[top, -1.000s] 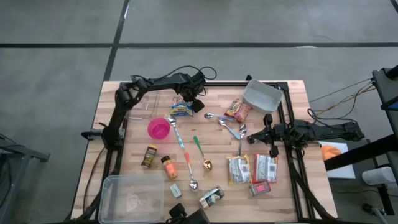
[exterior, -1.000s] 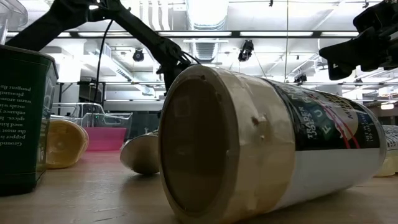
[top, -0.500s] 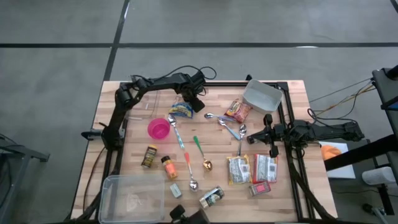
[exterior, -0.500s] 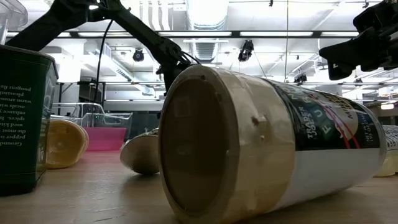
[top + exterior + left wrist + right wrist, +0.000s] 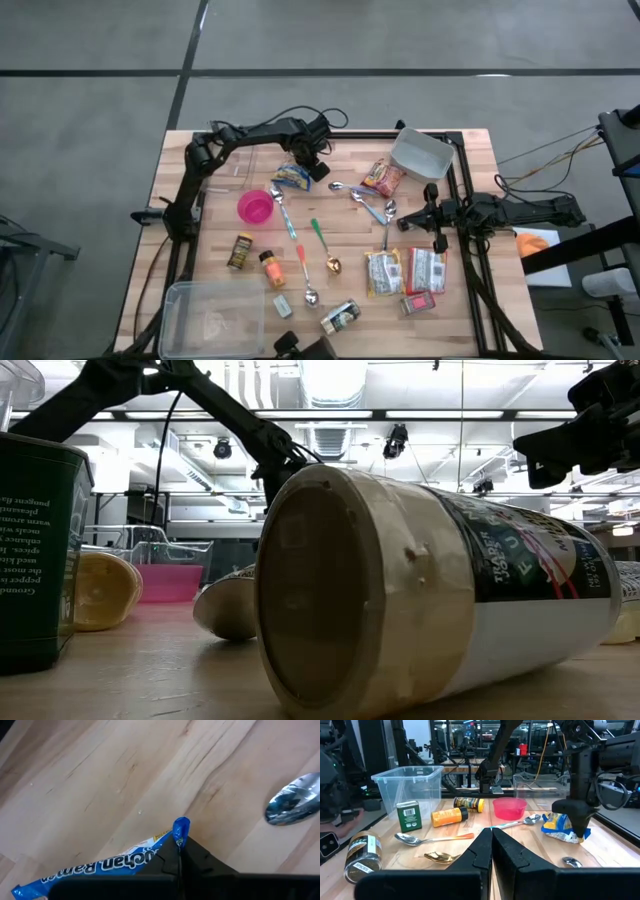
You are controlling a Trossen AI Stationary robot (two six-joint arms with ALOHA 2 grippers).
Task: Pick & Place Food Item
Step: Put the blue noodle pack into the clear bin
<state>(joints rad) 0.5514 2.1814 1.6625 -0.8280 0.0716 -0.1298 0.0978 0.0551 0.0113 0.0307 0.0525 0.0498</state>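
A blue and yellow ramen packet (image 5: 291,177) lies on the wooden table at the far left of centre. My left gripper (image 5: 306,167) stands over the packet's right end, pointing down, shut on it. The left wrist view shows the packet (image 5: 100,867) running away from the shut fingers (image 5: 179,851). In the right wrist view the same packet (image 5: 559,826) lies under that gripper. My right gripper (image 5: 433,213) waits shut and level at the table's right side, holding nothing. My left gripper pinches the packet's crimped end corner (image 5: 180,828) between its two fingers. They come from above, pointing steeply down. A blue tip of the wrapper sticks up past the fingertips. The rest of the packet (image 5: 555,832) lies on the table.
A pink bowl (image 5: 255,208), several spoons (image 5: 372,207) and spice jars (image 5: 256,260) lie mid-table. Other food packets (image 5: 383,177) (image 5: 405,272) lie to the right. Clear bins stand at the near left (image 5: 212,315) and far right (image 5: 420,152). A jar (image 5: 420,595) fills the low view.
My left gripper has shut on the ramen packet's end without shifting its place. The packet's end has bunched slightly under the fingers; the rest of it stays where it was on the table.
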